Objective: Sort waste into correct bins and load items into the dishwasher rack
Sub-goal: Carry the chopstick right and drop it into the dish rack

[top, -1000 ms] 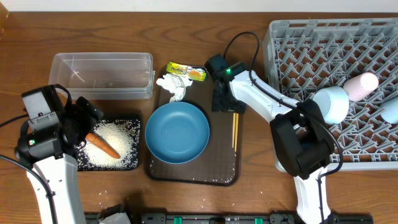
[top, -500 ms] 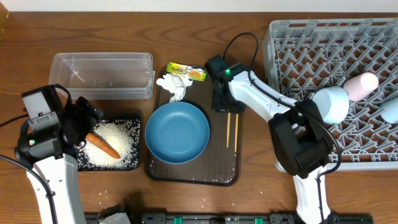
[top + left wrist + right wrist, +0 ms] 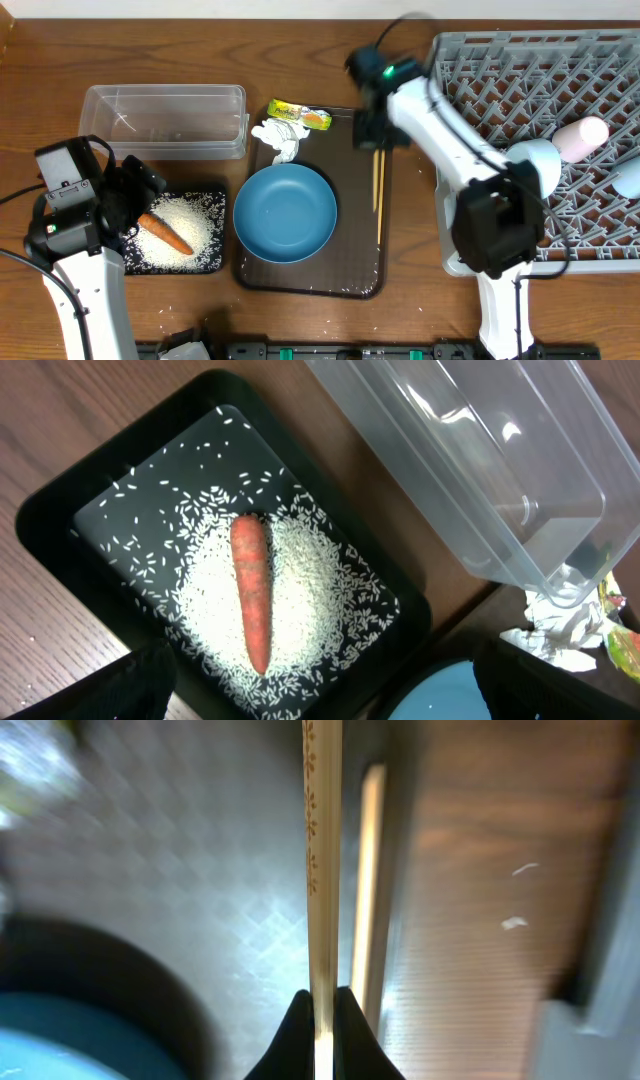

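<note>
My right gripper is shut on one wooden chopstick above the brown serving tray; a second chopstick runs beside it. Overhead the chopsticks show as two thin lines. The blue bowl, white tissue and yellow-green wrapper lie on that tray. My left gripper hangs open over the black tray, which holds rice and the carrot. The clear tub is empty.
The grey dishwasher rack fills the right side, with a light-blue cup and a whitish-pink cup in it. A few rice grains lie on the wood in front of the black tray.
My right gripper closed on a chopstick and moved back and right, rising from the serving tray. The two chopsticks, apart before, now look closer together. The left arm stayed put.
</note>
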